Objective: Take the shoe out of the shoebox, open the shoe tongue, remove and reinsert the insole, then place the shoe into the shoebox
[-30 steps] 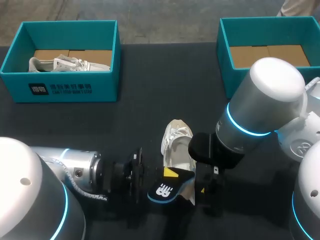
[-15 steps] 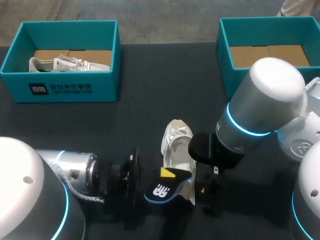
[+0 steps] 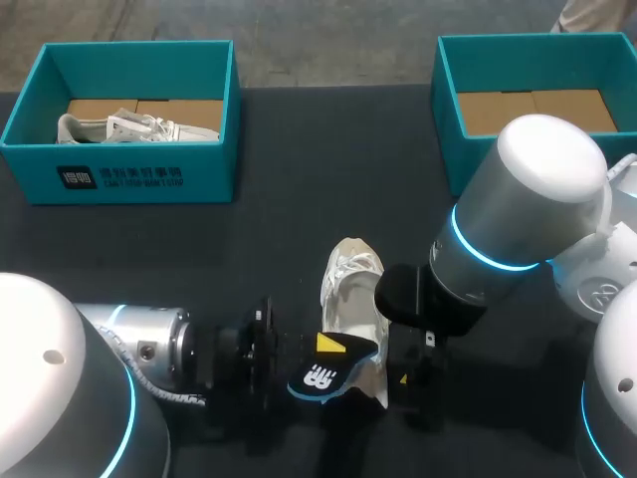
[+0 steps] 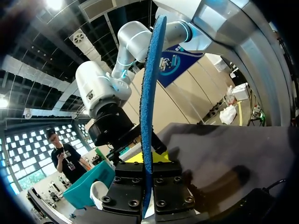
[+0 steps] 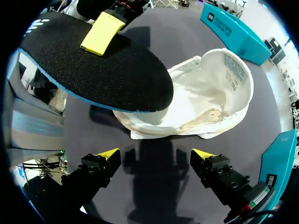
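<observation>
Left gripper: your left gripper (image 4: 147,161) is pinched on the insole (image 3: 328,373). In its own wrist view the insole's thin blue edge rises straight up between the two fingers. From the right wrist you see one of its fingertips (image 5: 102,32) lying flat on the insole's black face.
Insole: you hold it clear of the table (image 3: 299,199), black face up, with a blue rim and a white mark near the end closest to you in the head view. Its other end overlaps the near end of the shoe (image 3: 351,287). You cannot tell whether the two touch.
Shoe: it is white and lies on the dark table near the middle, between your two arms and outside both boxes. From the right wrist you look into its opening and see pale lining, with the insole hiding one side of it.
Right gripper: your right gripper (image 5: 155,156) hangs above the table just short of the shoe. Its fingers are spread wide, with nothing between them and neither touching the shoe.
Left shoebox: the teal left shoebox (image 3: 199,174) sits at the table's far left. It holds a second pale shoe (image 3: 109,126) on a cardboard floor.
Right shoebox: the teal right shoebox (image 3: 528,40) sits at the far right, showing its cardboard floor. Your right arm covers its near corner.
</observation>
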You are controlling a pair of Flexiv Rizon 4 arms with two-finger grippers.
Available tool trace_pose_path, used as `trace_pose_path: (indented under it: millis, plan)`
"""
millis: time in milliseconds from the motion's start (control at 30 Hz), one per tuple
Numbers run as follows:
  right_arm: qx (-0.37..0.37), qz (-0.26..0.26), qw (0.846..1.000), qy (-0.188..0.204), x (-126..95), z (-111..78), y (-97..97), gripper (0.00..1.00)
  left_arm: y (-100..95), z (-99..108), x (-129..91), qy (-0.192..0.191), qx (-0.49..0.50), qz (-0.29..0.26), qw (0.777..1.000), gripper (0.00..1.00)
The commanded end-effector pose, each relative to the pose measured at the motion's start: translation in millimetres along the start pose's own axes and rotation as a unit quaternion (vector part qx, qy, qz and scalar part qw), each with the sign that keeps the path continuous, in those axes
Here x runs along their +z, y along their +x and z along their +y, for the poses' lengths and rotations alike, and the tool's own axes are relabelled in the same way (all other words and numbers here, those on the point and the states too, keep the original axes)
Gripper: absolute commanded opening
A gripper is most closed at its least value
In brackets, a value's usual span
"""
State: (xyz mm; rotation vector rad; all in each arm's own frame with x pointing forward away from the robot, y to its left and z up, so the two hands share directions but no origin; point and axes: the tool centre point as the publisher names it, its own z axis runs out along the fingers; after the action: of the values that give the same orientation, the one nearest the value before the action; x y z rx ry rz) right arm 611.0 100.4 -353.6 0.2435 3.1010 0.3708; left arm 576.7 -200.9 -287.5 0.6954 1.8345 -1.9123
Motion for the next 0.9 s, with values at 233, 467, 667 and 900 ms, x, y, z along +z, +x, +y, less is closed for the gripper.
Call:
trace_pose_path:
  millis: [233, 467, 667, 900]
  plan:
    - [0.0, -0.001, 1.0, 0.0, 1, -0.9, 1.3, 1.0, -1.2, 6, 9, 0.003, -0.001, 0.0, 1.0, 0.0]
    - [0.0, -0.001, 1.0, 0.0, 1, -0.9, 1.3, 1.0, -3.6, 15, 9, -0.009, -0.004, -0.004, 1.0, 0.0]
    - [0.0, -0.001, 1.0, 0.0, 1, -0.9, 1.3, 1.0, -5.8, 21, 11, -0.017, -0.005, -0.005, 1.0, 0.0]
    - [0.0, -0.001, 1.0, 0.0, 1, -0.9, 1.3, 1.0, -7.2, 29, 10, -0.027, -0.005, -0.005, 1.0, 0.0]
